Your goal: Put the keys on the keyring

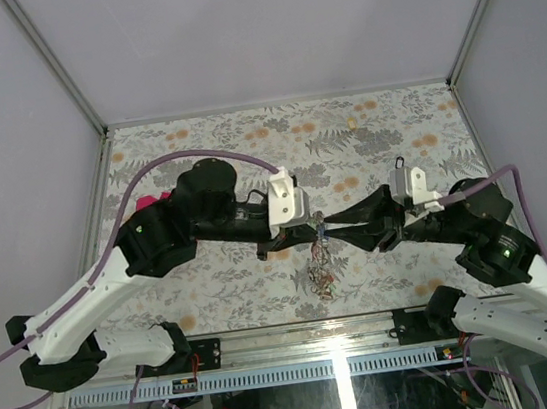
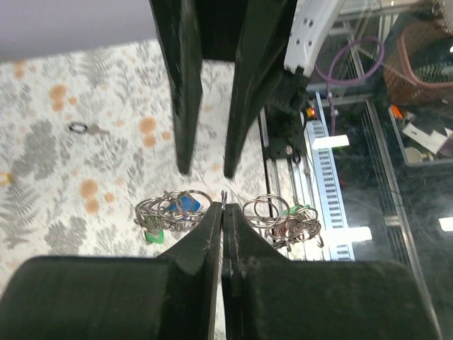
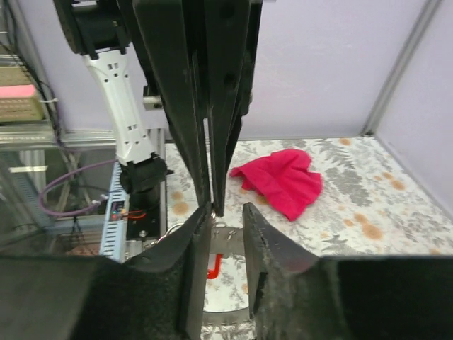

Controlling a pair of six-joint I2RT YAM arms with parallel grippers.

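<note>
Silver keys (image 2: 173,210) hang in two bunches from one keyring (image 2: 224,193), nipped by left pincer (image 2: 224,205); right pincer (image 3: 225,212) narrowly parted.

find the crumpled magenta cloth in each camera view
Top external: the crumpled magenta cloth is at far left, mostly hidden behind the left arm.
Left wrist: not in view.
Right wrist: the cloth lies right of centre on the table.
Shared landmark: the floral-patterned tabletop, visible in all three.
</note>
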